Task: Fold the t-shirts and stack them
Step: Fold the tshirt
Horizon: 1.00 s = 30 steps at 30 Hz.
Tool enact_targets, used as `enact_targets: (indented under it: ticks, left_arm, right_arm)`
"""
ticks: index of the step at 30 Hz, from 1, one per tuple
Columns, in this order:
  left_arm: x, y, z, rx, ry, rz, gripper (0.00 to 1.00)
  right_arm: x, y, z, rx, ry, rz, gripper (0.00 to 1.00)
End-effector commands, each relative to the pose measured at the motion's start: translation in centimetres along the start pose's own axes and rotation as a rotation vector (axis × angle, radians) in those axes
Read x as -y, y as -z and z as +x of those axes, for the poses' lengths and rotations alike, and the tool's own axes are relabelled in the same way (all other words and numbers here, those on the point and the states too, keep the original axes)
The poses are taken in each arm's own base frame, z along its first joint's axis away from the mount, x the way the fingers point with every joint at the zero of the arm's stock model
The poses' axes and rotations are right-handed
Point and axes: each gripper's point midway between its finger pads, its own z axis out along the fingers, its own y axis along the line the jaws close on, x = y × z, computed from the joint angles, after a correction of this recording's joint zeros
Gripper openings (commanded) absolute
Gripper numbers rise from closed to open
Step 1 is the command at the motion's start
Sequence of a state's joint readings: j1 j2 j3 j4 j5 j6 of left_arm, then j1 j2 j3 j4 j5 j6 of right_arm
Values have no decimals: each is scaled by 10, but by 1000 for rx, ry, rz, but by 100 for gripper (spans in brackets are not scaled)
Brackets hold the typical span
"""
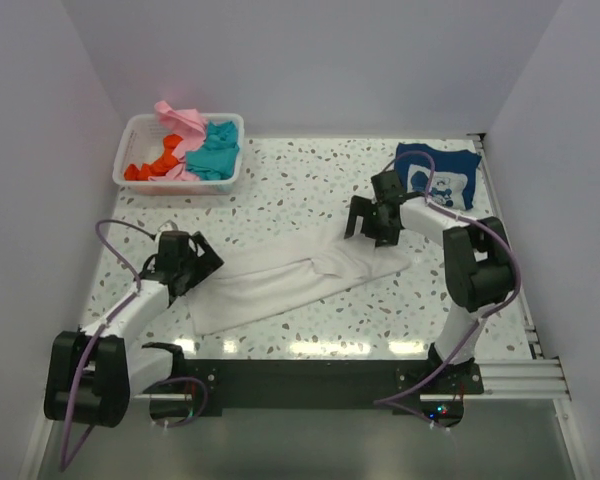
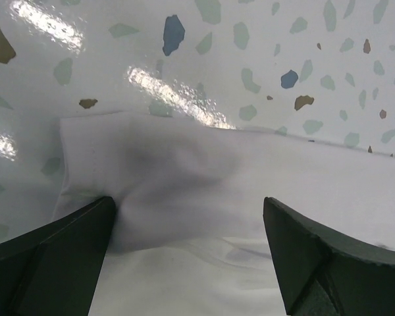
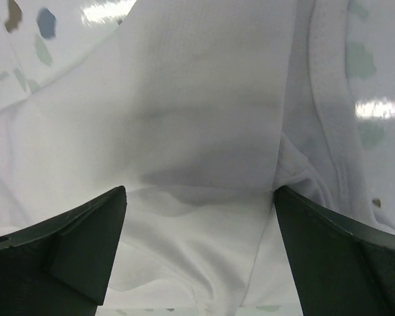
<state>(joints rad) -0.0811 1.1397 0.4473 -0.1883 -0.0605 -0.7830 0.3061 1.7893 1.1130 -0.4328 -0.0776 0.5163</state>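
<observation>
Splayed left fingers [image 2: 52, 253], right fingers [image 3: 76, 247] angled down over white t-shirt [image 1: 280, 282] ends.

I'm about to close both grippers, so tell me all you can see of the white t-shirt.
The white t-shirt is plain soft cloth. It looks folded lengthwise into a long wrinkled band, lying flat and slanted across the speckled table. A stitched hem shows at its left end, the ribbed collar at its right. The open left gripper and open right gripper straddle the ends; contact is unclear.
</observation>
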Motion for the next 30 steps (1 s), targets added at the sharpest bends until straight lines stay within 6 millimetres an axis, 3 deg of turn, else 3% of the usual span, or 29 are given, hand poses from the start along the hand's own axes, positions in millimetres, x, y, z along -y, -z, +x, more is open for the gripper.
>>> enact_targets:
  ticks: [1, 3, 4, 6, 7, 9, 10, 12, 13, 22, 23, 30]
  left_arm:
    - [-9, 5, 38, -98, 16, -29, 100]
    - [-9, 7, 48, -115, 34, -35, 100]
    - [-8, 8, 52, -123, 33, -39, 100]
    - [-4, 12, 64, -138, 35, -32, 100]
    - [-7, 13, 71, -156, 38, -37, 100]
    - [-5, 17, 75, -168, 62, -18, 100]
    - [-8, 19, 81, -180, 66, -16, 100]
    - [-6, 25, 83, -185, 91, 5, 100]
    - [-8, 27, 88, -194, 93, 3, 100]
    - [-15, 41, 126, -285, 143, 25, 100]
    - [-14, 42, 128, -291, 139, 29, 100]
    - [-14, 53, 157, -376, 107, 14, 100]
  right_arm:
    - [-3, -32, -16, -12, 53, -16, 99]
    - [-1, -49, -18, -53, 64, 1, 99]
    - [-7, -50, -34, -40, 92, -8, 99]
    - [-9, -66, -35, -77, 111, -9, 99]
    - [-16, -65, -51, -56, 126, -18, 99]
    - [-16, -81, -54, -73, 136, -11, 99]
    - [-24, -78, -69, -58, 153, -17, 99]
    - [-24, -89, -71, -82, 169, -12, 99]
    - [-32, -88, -85, -56, 180, -24, 99]
    - [-73, -112, -122, -32, 191, -166, 99]
    - [-72, -121, -120, -43, 190, -169, 99]
    - [-92, -130, -134, -16, 186, -252, 99]
